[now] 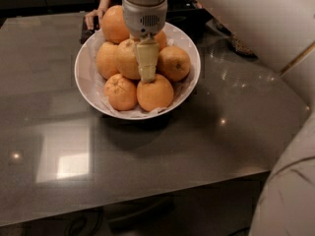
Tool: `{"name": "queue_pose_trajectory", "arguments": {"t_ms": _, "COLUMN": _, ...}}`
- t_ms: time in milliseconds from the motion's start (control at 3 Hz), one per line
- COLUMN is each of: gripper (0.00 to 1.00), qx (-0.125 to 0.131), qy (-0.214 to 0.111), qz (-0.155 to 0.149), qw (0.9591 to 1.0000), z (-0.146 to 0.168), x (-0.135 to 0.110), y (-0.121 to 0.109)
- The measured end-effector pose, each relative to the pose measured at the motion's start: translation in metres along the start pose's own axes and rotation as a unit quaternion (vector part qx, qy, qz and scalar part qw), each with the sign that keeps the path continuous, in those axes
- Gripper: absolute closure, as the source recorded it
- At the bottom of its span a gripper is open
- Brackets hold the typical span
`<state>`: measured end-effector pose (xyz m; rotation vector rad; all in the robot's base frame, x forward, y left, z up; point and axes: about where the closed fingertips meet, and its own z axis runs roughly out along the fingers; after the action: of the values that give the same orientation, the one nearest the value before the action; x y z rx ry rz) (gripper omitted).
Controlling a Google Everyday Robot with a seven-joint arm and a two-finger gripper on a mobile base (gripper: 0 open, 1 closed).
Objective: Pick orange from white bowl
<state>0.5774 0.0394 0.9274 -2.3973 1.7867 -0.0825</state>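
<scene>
Jaws: cannot tell from this angle whether open or closed. Gripper (146,76) points straight down into the white bowl (87,85) on the grey table (206,146). Its tip is among the piled fruit, just beside the orange (125,59) mid-heap, possibly touching it.

The dark grey, glossy table (197,146) reflected pale patches of light towards its front left corner. The white bowl (87,80) stood directly on it, close to the far edge and well apart from the front edge. The gripper (146,76) hung over this bowl, pointing down into it.
</scene>
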Motion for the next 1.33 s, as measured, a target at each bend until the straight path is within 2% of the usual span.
{"name": "queue_pose_trajectory", "arguments": {"t_ms": 333, "gripper": 0.91, "qx": 0.0, "qy": 0.0, "qz": 0.0, "qw": 1.0, "z": -0.0001, "x": 0.0, "y": -0.0001}}
{"name": "queue_pose_trajectory", "arguments": {"t_ms": 667, "gripper": 1.0, "qx": 0.0, "qy": 0.0, "qz": 0.0, "qw": 1.0, "z": -0.0001, "x": 0.0, "y": -0.0001}}
{"name": "queue_pose_trajectory", "arguments": {"t_ms": 1333, "gripper": 1.0, "qx": 0.0, "qy": 0.0, "qz": 0.0, "qw": 1.0, "z": -0.0028, "x": -0.0002, "y": -0.0005}}
